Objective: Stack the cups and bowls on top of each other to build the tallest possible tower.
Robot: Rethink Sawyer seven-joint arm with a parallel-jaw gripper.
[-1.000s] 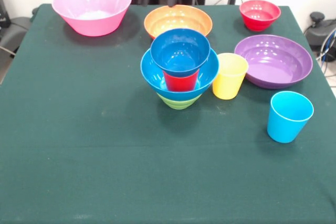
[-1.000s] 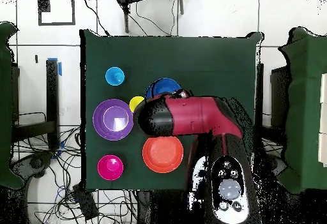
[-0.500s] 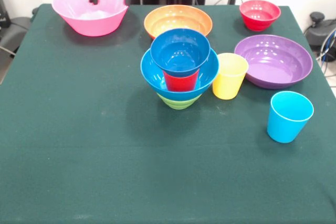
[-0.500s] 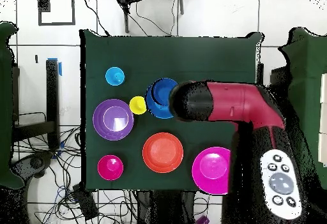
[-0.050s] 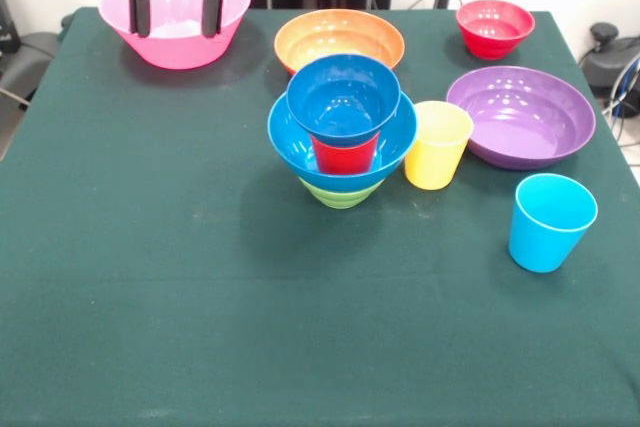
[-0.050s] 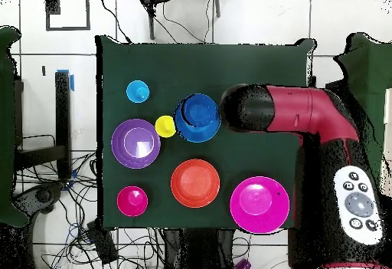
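So the gripper is hanging at the far left of the front view, fingers spread apart with nothing between them, and it's sitting right in front of the pink bowl, both tips showing against the bowl's inside. That's the relation I'm guessing the next move is turning on: pink bowl behind the spread fingers, not below them, so a move back to its rim looks like the plan.

Moving right from the pink bowl, the orange bowl is sitting just behind the tower. The tower is standing well right of and nearer than the pink bowl: green bowl at the bottom, big blue bowl on it, red cup in that, small blue bowl on top. The yellow cup is just right of the tower, nearly touching. Further right the purple bowl and red bowl are waiting, and the blue cup is standing alone, furthest right of the tower and not on it
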